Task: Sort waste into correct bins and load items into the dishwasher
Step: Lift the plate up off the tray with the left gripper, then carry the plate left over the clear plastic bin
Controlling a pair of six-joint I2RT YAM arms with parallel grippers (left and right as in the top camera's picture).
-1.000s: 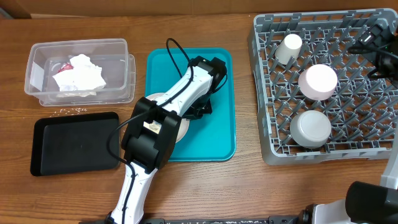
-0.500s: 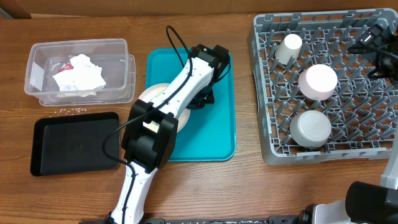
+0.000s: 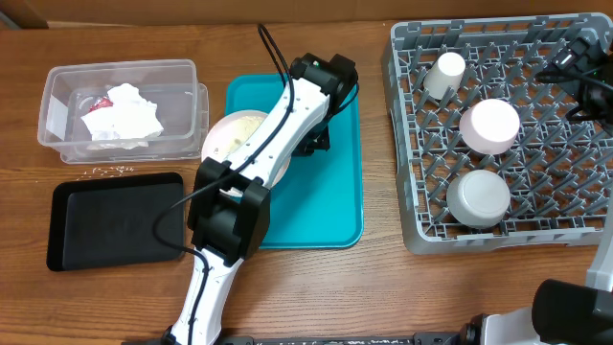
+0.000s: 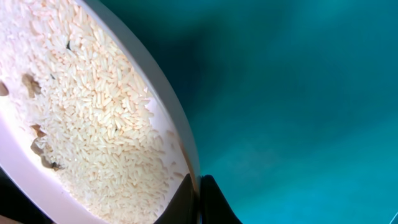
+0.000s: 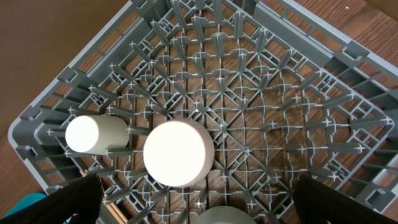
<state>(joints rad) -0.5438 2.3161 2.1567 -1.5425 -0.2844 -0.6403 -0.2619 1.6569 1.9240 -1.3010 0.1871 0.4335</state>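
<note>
Over the left edge of the teal tray [image 3: 340, 201], the left claw [image 4: 199, 198] is clamped shut on the rim of the large white plate [image 3: 230, 134], which carries a spread of loose rice [image 4: 93, 106]; the right claw [image 5: 199, 186] stands wide open and empty above the dish rack [image 3: 402, 192], where the pinkish bowl [image 3: 489, 126], grey bowl [image 3: 478, 196] and cup [image 3: 444, 74] sit inverted. Step in hand, by my judgement: clearing the plate; the next move calls for a steep tip beside the clear tub [image 3: 57, 96], which holds napkins [image 3: 120, 115], before racking.
</note>
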